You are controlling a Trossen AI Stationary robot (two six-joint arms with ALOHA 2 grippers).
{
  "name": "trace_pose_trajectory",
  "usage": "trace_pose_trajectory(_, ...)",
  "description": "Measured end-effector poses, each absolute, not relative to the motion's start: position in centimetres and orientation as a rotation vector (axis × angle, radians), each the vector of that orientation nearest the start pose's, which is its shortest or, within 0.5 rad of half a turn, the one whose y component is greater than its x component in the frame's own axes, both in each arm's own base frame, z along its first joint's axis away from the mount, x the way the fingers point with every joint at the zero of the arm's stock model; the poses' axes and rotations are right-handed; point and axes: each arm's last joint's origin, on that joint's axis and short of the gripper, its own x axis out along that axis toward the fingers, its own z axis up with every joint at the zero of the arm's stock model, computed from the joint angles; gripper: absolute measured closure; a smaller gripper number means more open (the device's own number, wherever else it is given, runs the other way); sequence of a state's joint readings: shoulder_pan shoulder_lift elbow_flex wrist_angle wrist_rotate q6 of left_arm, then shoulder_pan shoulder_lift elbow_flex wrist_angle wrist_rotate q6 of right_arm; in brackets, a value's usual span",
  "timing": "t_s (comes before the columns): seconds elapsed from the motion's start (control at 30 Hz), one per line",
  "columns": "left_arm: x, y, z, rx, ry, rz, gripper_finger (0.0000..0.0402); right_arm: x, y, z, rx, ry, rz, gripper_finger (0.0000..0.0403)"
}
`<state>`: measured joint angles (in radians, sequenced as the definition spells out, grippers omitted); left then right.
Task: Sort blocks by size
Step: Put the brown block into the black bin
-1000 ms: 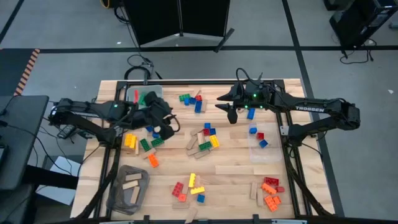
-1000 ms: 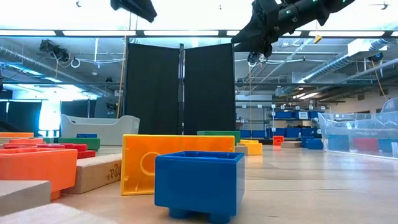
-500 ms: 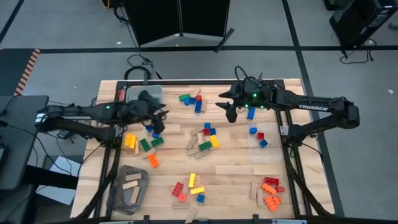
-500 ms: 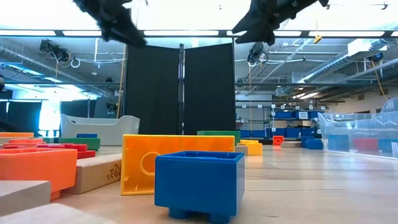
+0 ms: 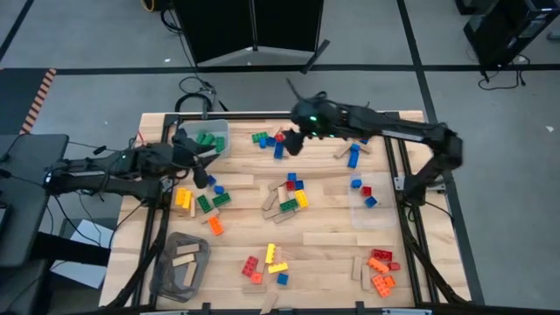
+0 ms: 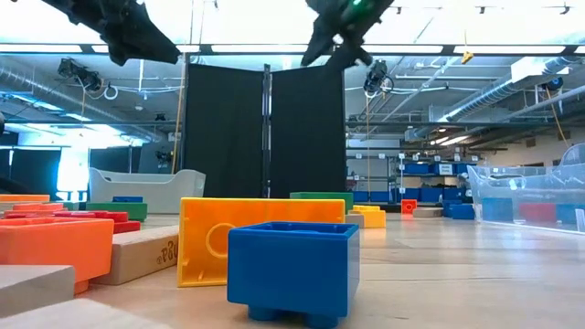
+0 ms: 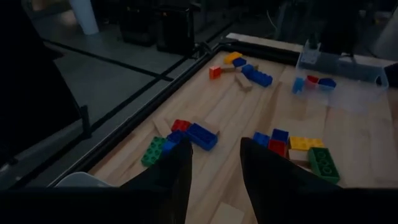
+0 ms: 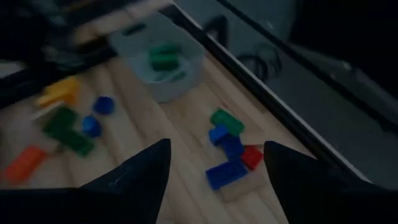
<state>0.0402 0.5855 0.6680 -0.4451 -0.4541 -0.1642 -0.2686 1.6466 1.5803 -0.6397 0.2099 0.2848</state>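
With its fingers spread and empty above the far cluster of blocks (image 5: 269, 141), the right gripper (image 5: 291, 144) risks nudging neighbouring bricks aside, while the left gripper (image 5: 203, 178), fingers slightly apart and empty, hovers beside the clear bin (image 5: 210, 131).

Bare table (image 5: 332, 219) lies between the central cluster of blocks (image 5: 289, 197) and the clear bin (image 5: 366, 203) near the right edge. The far strip is crowded: a bin (image 5: 210, 138) holding green blocks, the right gripper (image 5: 293, 144) over scattered bricks (image 5: 269, 140). The grey bin (image 5: 182, 262) blocks the near-left corner.
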Motion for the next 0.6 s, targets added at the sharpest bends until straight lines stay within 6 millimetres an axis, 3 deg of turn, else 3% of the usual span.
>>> trace_pose_trajectory(0.33,12.8,1.8,29.5,-0.08,0.329,0.517,0.0259,41.1,-13.9,30.5,0.421,0.838,-0.676,0.0079)
trace_pose_trajectory(0.6,12.8,1.8,29.5,-0.079,0.329,0.517,0.0259,41.6,-18.2,24.1,0.684,1.007,-0.936,0.0076)
